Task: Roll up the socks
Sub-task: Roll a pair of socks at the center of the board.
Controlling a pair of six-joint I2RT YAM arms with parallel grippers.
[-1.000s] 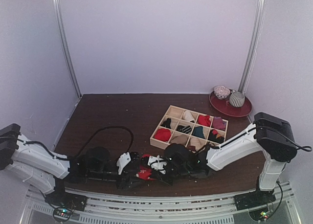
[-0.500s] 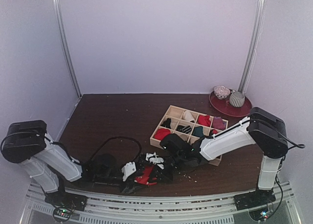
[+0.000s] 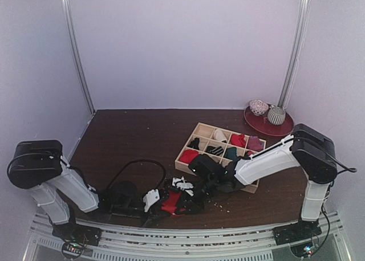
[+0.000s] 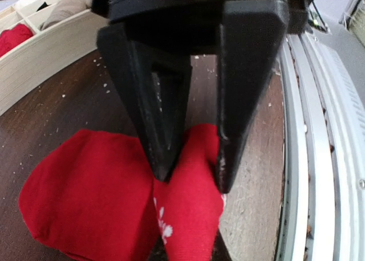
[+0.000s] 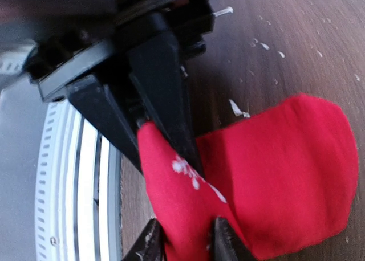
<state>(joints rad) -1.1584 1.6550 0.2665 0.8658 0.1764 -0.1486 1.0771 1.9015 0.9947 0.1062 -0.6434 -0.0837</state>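
The wooden divider box (image 3: pixel 186 145) is your landmark. Its compartments hold small fabric bundles: red ones, a black one, cream and beige ones, a teal one, a striped dark one and a purple-pink one in its right-hand corner. Beyond the box to the right, close to the back wall, a red plate (image 3: pixel 282 133) carries two grey-white patterned round pieces (image 3: pixel 276 115).

In front of the box, toward its left corner, the red sock (image 3: pixel 170 202) lies folded on the dark wooden bench (image 3: pixel 131 135), near the metal rail (image 3: pixel 188 238) along the front edge. White snowflake marks show on it in both wrist views.

Your left end effector (image 4: pixel 191 178) is narrow, its fingers pinched on a raised fold of the red sock (image 4: pixel 85 198). Your right end effector (image 5: pixel 185 247) has its tips slightly apart with red fabric (image 5: pixel 285 175) between them. You cannot tell whether it grips. The two face each other across the sock.

Pale crumbs speckle the bench in front of the box. A black cable (image 3: pixel 137 161) loops on the wood left of the box. Bare wood runs from the box's left side to the left wall and back to the rear wall. Plain pale walls enclose three sides.
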